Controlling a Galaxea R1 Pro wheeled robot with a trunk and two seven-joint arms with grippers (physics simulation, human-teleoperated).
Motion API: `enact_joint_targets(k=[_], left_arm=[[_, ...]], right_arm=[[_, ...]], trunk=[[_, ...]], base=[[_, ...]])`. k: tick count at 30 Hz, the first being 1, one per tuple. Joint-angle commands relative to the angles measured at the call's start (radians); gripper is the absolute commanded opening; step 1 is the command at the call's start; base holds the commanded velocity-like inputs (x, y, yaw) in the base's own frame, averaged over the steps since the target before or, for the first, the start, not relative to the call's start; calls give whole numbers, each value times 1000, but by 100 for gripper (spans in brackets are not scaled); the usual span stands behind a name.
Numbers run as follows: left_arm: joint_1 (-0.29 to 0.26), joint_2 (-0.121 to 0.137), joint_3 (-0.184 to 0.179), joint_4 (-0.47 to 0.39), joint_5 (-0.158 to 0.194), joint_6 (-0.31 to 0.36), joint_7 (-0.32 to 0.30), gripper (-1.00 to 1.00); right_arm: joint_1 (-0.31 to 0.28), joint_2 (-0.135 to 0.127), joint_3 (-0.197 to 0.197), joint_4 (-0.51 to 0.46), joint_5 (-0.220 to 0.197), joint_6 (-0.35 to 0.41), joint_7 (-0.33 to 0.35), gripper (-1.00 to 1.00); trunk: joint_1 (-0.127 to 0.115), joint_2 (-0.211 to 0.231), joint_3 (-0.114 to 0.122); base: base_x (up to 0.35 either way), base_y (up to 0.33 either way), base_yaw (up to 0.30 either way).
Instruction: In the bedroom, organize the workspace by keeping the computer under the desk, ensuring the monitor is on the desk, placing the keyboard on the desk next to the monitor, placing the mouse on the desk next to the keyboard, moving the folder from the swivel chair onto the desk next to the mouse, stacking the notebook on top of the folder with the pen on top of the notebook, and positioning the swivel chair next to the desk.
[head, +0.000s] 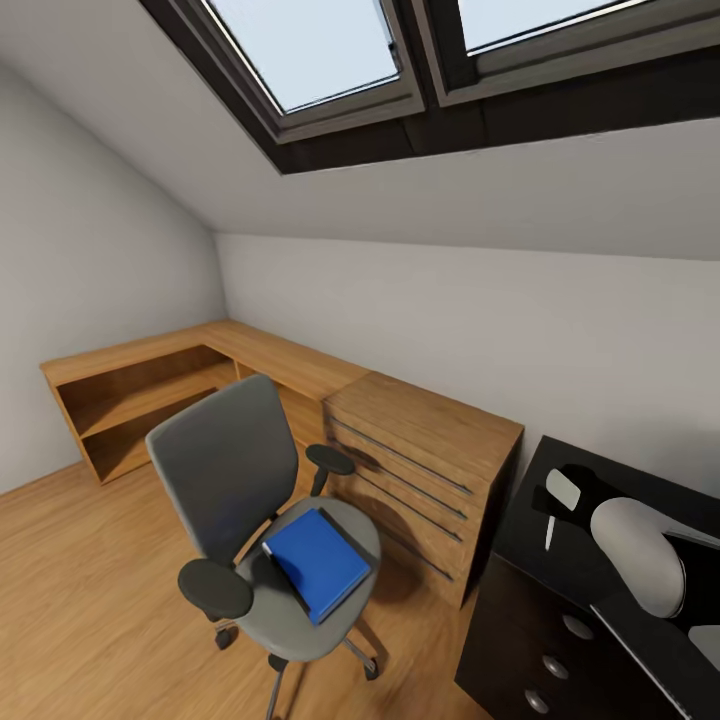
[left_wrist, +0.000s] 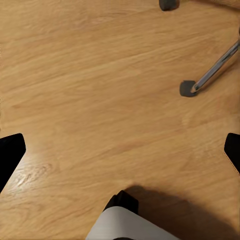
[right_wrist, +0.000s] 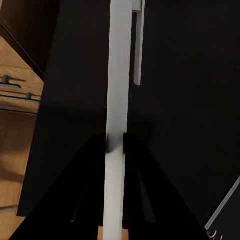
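While the blue folder (head: 318, 563) lies flat on the seat of the swivel chair (head: 225, 470), its long axis runs from the backrest towards the seat's front edge. It is bright blue with a pale rim and covers most of the seat's middle. The chair faces the black desk (head: 520, 540), with bare wood floor (head: 90, 600) open around its base. The right gripper (right_wrist: 115, 142) hangs over the desk top near its wall-side end, its jaws pinching a pen that shows as a pale strip. The pen's short clip shows just beside it, roughly parallel. The left gripper (left_wrist: 120, 150) is low over the floor with its jaws spread wide, near a chair castor (left_wrist: 187, 88).
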Motion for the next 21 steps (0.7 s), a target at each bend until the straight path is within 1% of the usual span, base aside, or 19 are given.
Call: enact_joint_targets(k=[1,7,15,18,21], left_arm=[[0,1,-8,-1,6,-5,9,100],[0,0,-6,-1,7,-8,12,100],[0,0,-6,-1,7,-9,12,100],[-2,-17,2,13,11,-26,15,100],[-2,-33,1,10,10,-42,15,100]], right_arm=[[0,0,0,-2,-12,2,-4,-100],[0,0,1,-2,-12,2,-4,-100],[10,-1,2,1,-12,-22,11,-100],[-7,16,9,9,-8,-20,5,-100],[-9,15,9,6,-6,-13,6,-100]], trunk=[[0,-1,-1],[23,-43,-20],[54,-99,-45],[54,-99,-45],[54,-99,-45]], base=[[25,0,0],[8,0,0],[0,0,0],[0,0,0],[0,0,0]])
